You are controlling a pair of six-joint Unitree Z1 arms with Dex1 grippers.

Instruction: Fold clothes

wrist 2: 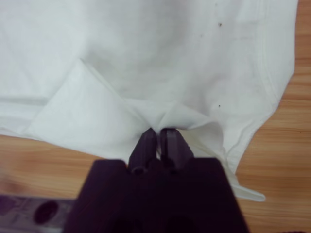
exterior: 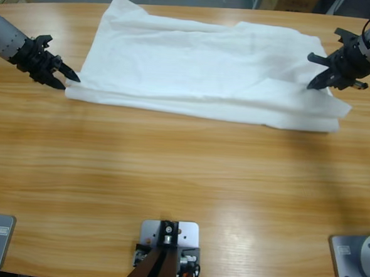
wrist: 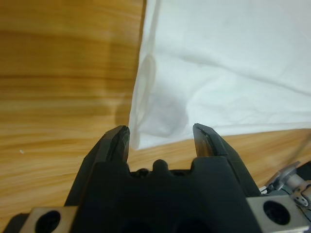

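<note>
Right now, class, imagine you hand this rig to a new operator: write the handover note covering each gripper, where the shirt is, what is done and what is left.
Left gripper: open, its jaws on either side of the T-shirt's near corner, nothing gripped yet.
Right gripper: shut on a pinched bunch of fabric at the opposite end of the T-shirt.
T-shirt: lies across the far half of the wooden table, spread wide and already narrowed into a long band with some wrinkles.
Done: one end is gripped.
Left: probably close the left gripper on its corner, then bring the ends together and finish the fold.
</note>
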